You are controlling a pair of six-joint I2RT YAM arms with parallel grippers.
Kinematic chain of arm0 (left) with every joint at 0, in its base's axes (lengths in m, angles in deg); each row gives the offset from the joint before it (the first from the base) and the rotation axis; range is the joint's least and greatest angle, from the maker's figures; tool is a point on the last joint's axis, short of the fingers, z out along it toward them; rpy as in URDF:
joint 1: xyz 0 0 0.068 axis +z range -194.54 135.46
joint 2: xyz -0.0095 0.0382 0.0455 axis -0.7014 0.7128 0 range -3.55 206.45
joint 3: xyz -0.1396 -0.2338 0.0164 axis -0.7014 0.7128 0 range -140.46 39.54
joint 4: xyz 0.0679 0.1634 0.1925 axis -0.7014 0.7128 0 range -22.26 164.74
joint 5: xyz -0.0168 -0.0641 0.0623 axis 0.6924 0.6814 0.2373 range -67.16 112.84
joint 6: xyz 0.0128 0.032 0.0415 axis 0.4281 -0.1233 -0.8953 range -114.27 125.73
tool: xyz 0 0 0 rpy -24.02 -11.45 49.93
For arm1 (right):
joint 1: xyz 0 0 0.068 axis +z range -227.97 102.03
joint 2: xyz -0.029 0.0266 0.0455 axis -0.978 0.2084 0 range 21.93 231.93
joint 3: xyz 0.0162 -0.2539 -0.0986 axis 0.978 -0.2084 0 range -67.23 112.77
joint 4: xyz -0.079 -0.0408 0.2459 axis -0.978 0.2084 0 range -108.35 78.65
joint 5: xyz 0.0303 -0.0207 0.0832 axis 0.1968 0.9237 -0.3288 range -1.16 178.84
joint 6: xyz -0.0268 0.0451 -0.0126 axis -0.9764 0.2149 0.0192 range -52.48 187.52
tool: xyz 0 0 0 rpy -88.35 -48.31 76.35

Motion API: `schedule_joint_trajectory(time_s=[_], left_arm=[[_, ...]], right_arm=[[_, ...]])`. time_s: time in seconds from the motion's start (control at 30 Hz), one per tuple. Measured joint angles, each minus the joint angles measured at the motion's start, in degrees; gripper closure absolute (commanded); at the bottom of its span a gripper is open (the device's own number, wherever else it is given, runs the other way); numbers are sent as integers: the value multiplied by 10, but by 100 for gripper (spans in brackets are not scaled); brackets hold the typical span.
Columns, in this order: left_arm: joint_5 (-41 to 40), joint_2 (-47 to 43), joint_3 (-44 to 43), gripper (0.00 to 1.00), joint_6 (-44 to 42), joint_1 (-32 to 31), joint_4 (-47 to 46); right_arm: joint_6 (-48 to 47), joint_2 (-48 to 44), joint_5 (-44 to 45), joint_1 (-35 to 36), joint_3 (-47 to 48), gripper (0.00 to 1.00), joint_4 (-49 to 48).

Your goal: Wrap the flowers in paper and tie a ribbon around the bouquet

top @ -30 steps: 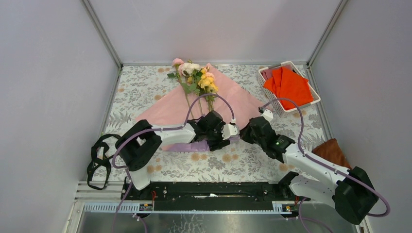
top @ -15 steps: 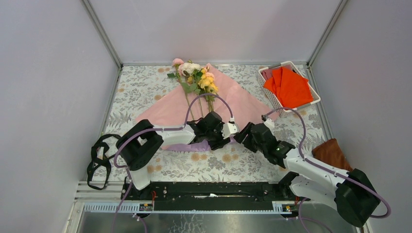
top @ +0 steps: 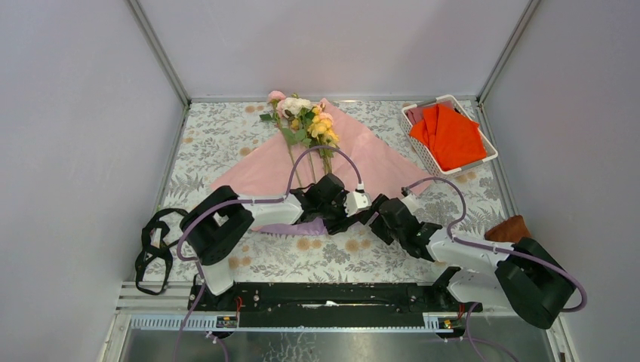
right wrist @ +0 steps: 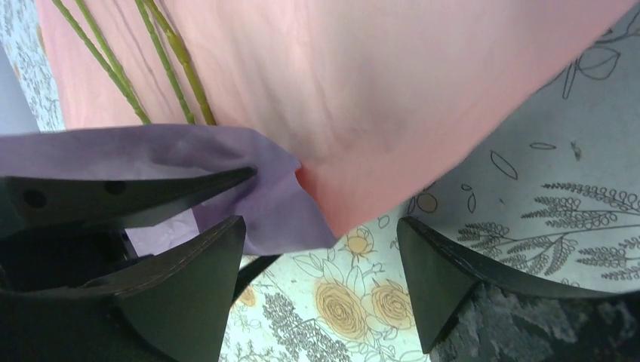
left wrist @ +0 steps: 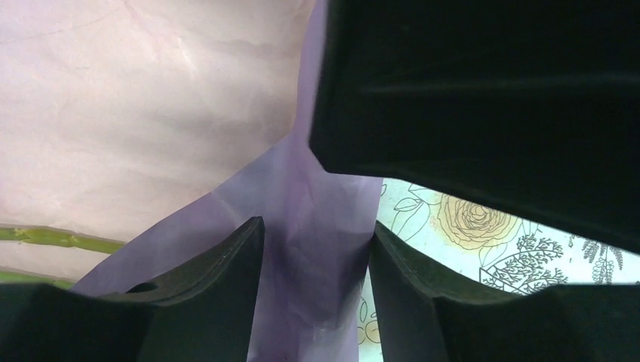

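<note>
Paper (left wrist: 317,226): lilac fold between left fingers (left wrist: 219,279), corner near right fingers (right wrist: 445,279).
Left fingers: apart; grip unclear.
Right fingers: wide, empty.

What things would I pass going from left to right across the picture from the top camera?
Black ribbon → flowers → white basket holding the orange cloth → small brown cloth. The paper spreads across the middle, so it has no clear place.
</note>
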Motion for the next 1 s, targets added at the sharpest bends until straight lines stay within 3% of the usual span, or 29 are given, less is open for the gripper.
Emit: schedule_joint_trajectory(time_s=[0.17,0.23,0.33,0.43,0.5,0.53,0.57,0.77,0.9,1.0], left_arm=[[3,-2,3,41,-1,0,0],[3,-2,3,40,-2,0,0],[6,-3,3,36,-3,3,1],[18,-6,0,30,-7,9,19],[36,-11,-15,20,-13,18,55],[45,-14,-23,7,-16,25,71],[58,-18,-38,2,-17,35,97],[86,-74,-88,1,-18,143,183],[85,-100,-91,1,-15,232,212],[84,-98,-79,1,-14,263,223]], right_arm=[[3,21,20,1,1,24,-32],[3,30,26,1,2,38,-42],[-3,44,26,1,2,73,-49],[-7,52,26,2,0,91,-51],[-12,51,27,2,-1,94,-51],[-17,50,29,2,-2,95,-50],[-23,49,30,2,-2,96,-49],[-79,46,38,2,6,100,-33],[-110,46,41,2,20,100,-19],[-130,46,42,3,28,100,-12]])
